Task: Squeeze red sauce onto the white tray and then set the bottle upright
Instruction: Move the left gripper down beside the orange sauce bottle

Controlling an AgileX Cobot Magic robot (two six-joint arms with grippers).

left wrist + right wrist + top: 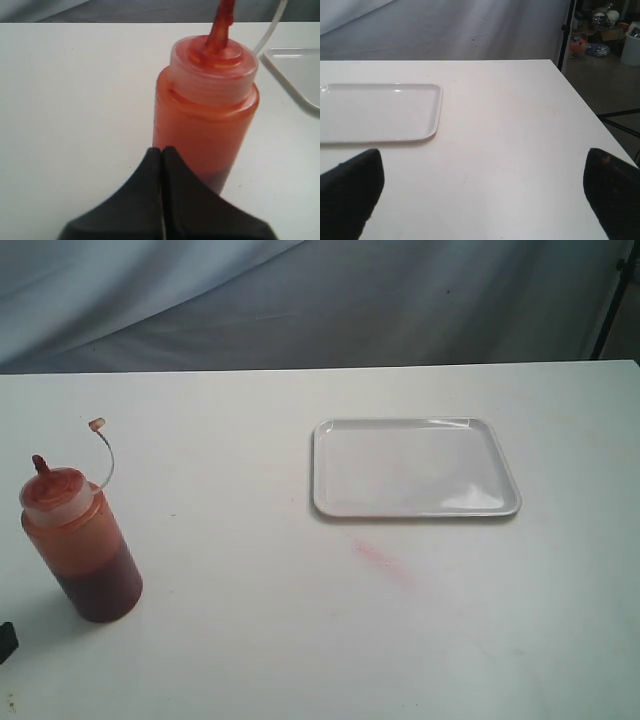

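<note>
The bottle stands upright at the table's left, red sauce showing through its translucent wall, darker at the base. Its red nozzle is uncovered and the tethered cap hangs off to the side. The white tray lies flat right of centre with a bare glossy surface. In the left wrist view my left gripper is shut and empty, its tips just short of the bottle. My right gripper is open wide over bare table beside the tray, holding nothing.
A faint pink smear marks the table in front of the tray. The table's right edge drops to a floor with a stand leg and clutter. A grey curtain hangs behind the table.
</note>
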